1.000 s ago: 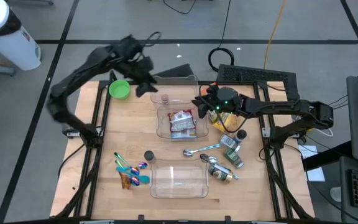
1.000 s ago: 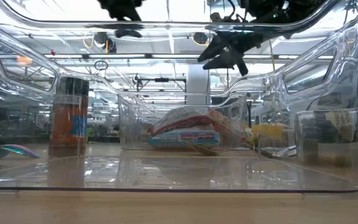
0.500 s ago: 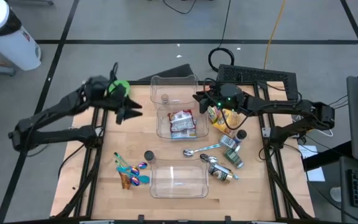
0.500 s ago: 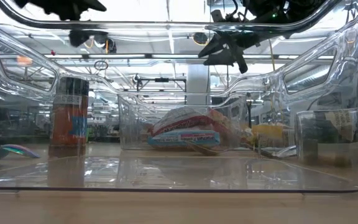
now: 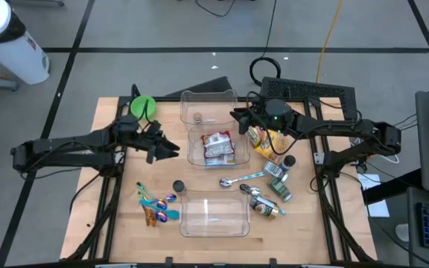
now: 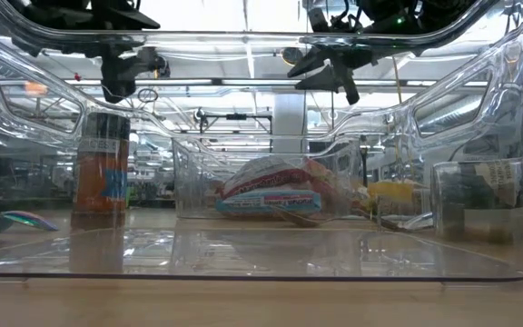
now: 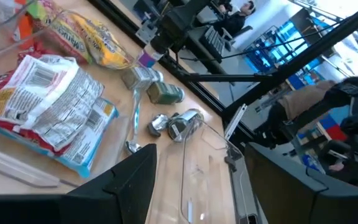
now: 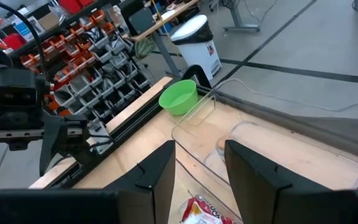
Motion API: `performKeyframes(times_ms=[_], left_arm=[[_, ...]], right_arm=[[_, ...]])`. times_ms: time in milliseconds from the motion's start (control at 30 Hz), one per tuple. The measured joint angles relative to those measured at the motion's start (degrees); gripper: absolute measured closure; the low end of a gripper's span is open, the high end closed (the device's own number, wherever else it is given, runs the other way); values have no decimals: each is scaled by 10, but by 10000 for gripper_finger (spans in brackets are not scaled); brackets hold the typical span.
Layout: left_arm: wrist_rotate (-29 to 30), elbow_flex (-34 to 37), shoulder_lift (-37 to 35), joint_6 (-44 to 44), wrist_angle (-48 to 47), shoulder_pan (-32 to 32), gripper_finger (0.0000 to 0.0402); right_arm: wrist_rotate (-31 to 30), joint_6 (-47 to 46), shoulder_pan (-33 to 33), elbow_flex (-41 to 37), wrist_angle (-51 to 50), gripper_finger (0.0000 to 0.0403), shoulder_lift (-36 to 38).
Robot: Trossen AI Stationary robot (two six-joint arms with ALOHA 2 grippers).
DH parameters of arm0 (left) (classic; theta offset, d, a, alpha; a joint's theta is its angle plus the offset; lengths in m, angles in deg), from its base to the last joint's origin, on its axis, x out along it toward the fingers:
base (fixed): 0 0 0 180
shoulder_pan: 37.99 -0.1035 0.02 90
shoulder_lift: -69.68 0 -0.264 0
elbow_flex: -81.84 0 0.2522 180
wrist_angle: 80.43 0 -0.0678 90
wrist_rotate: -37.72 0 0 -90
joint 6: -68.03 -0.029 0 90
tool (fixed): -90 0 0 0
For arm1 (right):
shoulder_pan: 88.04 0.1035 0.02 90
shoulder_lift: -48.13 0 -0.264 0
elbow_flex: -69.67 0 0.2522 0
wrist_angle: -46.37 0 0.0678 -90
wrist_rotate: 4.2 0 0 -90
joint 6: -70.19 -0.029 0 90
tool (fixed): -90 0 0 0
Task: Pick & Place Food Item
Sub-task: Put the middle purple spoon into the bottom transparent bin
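Observation:
A red and white snack bag (image 5: 217, 147) lies in the middle clear container (image 5: 196, 156); it also shows in the left wrist view (image 7: 42, 112) and the low view (image 6: 271, 191). A yellow bag (image 5: 263, 140) lies on the table just right of that container. My left gripper (image 5: 166, 147) is open and empty, well above the table left of the container, pointing at it; its fingers frame the left wrist view (image 7: 194, 186). My right gripper (image 5: 238, 117) is open and empty above the container's far right corner (image 8: 201, 186).
A second clear container (image 5: 208, 108) stands at the far edge, a third (image 5: 214, 216) at the near edge. A green bowl (image 5: 143, 106) sits far left. A spoon (image 5: 240, 179), bottles and cans (image 5: 278, 182), a small can (image 5: 178, 187) and coloured spoons (image 5: 155, 202) lie about.
My left gripper has swung from above the far container toward the table's near edge and down, and now is still well above the table, pointing toward the table's right at the middle container. My right gripper has risen slightly. Both stay open. No object has moved.

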Motion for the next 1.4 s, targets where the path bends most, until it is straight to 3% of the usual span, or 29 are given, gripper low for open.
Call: performKeyframes(times_ms=[167, 300, 467, 567, 700, 767, 867, 1033, 1200, 1400], left_arm=[[-19, 0, 6, 1, 6, 6, 149], [-62, 0, 5, 27, -43, 14, 149], [-67, -33, 6, 10, -209, 41, 149], [-15, -90, 7, -44, -364, 71, 149], [118, -162, 14, -101, -547, 127, 149], [161, -177, 15, -109, -597, 157, 149], [173, -173, 15, -109, -646, 195, 149], [172, -128, 15, -64, -661, 242, 149], [186, -77, 27, -77, -617, 271, 149], [240, -60, 95, -103, -550, 282, 149]], right_arm=[[1, 1, 9, 0, -13, 273, 0], [1, 9, 16, 0, -27, 273, 0], [0, 15, 19, -1, -39, 273, 0], [0, 15, 19, -9, -33, 273, 0], [0, 4, 19, -26, -34, 273, 0], [0, -11, 19, -34, -33, 273, 0], [9, -21, 19, -45, -28, 273, 0], [77, -1, 22, -70, 49, 273, 0], [90, 23, 47, -85, 109, 273, 0], [91, 21, 82, -99, 134, 273, 0]])
